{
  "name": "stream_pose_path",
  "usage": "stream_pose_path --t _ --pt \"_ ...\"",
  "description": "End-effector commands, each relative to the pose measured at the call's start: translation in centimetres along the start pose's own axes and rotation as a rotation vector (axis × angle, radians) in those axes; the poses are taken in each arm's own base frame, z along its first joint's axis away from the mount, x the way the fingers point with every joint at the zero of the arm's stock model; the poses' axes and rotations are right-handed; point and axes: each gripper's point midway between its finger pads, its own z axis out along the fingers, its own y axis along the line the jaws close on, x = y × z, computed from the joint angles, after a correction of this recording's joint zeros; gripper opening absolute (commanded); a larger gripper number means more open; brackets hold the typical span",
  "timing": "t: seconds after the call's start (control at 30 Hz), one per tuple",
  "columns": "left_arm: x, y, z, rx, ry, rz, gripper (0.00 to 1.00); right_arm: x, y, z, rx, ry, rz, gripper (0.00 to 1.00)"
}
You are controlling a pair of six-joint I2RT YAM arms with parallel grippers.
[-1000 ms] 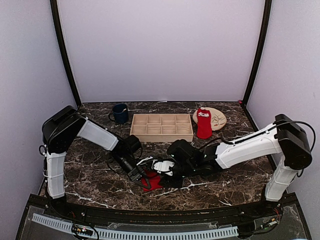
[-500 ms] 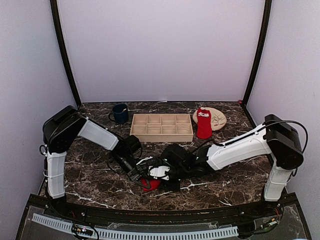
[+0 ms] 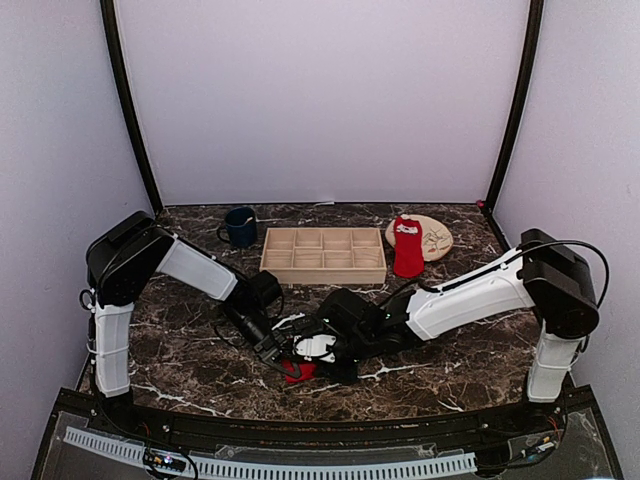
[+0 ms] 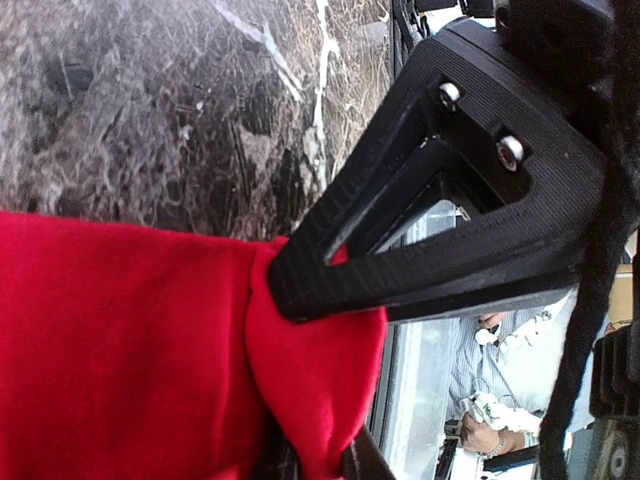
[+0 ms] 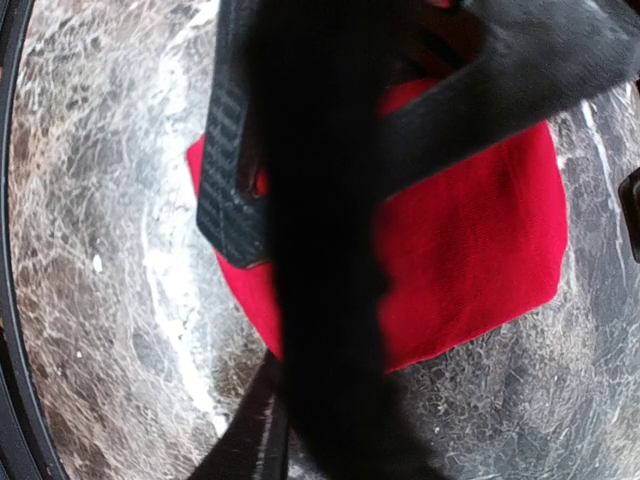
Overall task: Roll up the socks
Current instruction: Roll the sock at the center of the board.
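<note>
One red sock point(image 3: 298, 372) lies bunched on the marble near the front edge, between both grippers. My left gripper point(image 3: 281, 352) is shut on a fold at its edge; in the left wrist view the sock point(image 4: 130, 350) fills the lower left and the gripper point(image 4: 325, 400) pinches the fold. My right gripper point(image 3: 314, 350) sits over the same sock from the right. In the right wrist view the gripper point(image 5: 245, 330) holds the left edge of the sock point(image 5: 470, 270), partly hidden by a dark blur. The second red sock point(image 3: 407, 246) lies flat at the back right, its top on the plate.
A wooden compartment tray point(image 3: 323, 268) stands at the back centre. A dark blue mug point(image 3: 240, 227) stands to its left. A round tan plate point(image 3: 436, 237) is at the back right. The table's front edge is just below the grippers.
My right arm has lowered toward the table. It now hides more of the red sock between the grippers. The left arm has barely moved.
</note>
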Motion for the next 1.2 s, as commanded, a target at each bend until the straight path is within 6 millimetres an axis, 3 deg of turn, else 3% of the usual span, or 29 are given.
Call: stream_pose_path --t 0.0,0.43,0.77,1.17 --pt "3.0 3.0 0.7 -0.086 0.081 -0.121 0.15 -1.1 0.8 0.4 -0.042 -0.029 -0.013 0.11" --pt "2.5 5.0 -1.7 -0.345 0.068 -0.164 0.26 -0.1 0.9 0.5 -0.04 -0.001 0.002 0.04" --pt "1.3 4.7 -4.6 -0.456 -0.001 -0.153 0.27 0.7 -0.1 0.6 0.021 0.029 0.054 0.02" --pt "1.9 4.5 -6.3 -0.532 -0.022 -0.152 0.27 0.1 -0.9 1.3 0.039 0.063 0.13 0.02"
